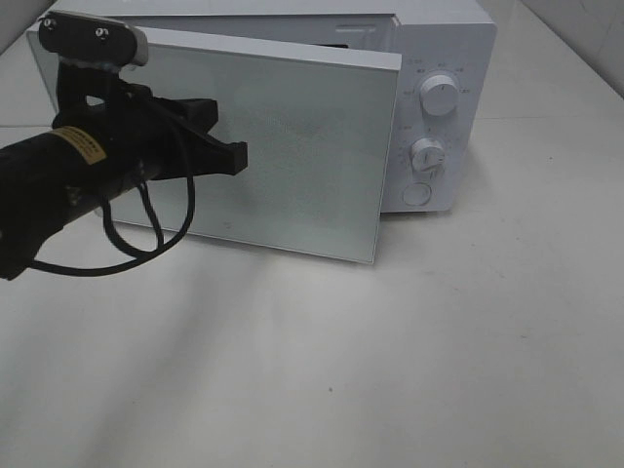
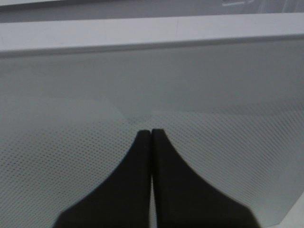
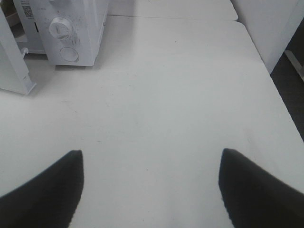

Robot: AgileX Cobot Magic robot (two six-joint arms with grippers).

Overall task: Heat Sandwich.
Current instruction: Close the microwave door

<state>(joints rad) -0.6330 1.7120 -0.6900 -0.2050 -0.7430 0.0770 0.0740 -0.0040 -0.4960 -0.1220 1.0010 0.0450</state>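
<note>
White worktop [image 1: 390, 370] is carrying a microwave [image 1: 444, 39] whose inside is being hidden by its part-open door [image 1: 292, 146]; the sandwich cannot be located. Left fingers [image 2: 142, 156] are being held pressed together, empty, close to the glass [image 2: 228, 95]; right fingers [image 3: 57, 185], seen only from their wrist, wide apart, empty.

A broad, smooth matte white tabletop [image 1: 439, 341] lies under soft, even light; past its right edge runs dark floor [image 3: 297, 102] beside a tall white panel [image 3: 266, 23].
</note>
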